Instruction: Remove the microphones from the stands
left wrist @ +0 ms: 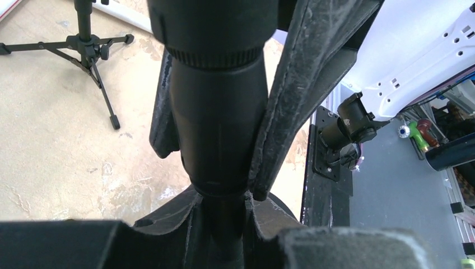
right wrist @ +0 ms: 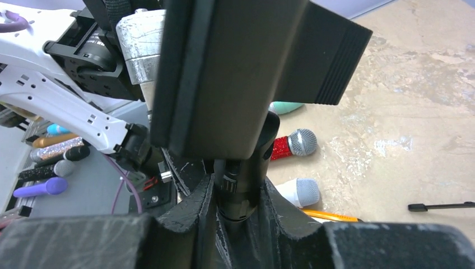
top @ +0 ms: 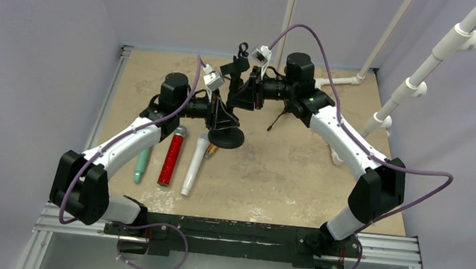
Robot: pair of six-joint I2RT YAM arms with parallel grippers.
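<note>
A black stand with a round base [top: 225, 136] is held up over the table's middle. My left gripper [top: 219, 109] is shut on its thin post [left wrist: 224, 235], fingertips [left wrist: 190, 193] tight on both sides. Above the post rises a thick black cylinder with a knurled ring, which is part of the stand. My right gripper [top: 243, 90] is shut on it higher up, and one of its fingers [left wrist: 297, 84] lies along the cylinder. The right wrist view shows that gripper [right wrist: 240, 182] clamped on the cylinder [right wrist: 232, 199]. A large black block hides what is above.
A teal microphone [top: 142, 165], a red glitter microphone [top: 171, 156] and a white microphone [top: 194, 165] lie side by side left of the stand's base. A small black tripod [top: 279, 119] stands behind the stand. White pipes [top: 382, 119] rise at the right edge.
</note>
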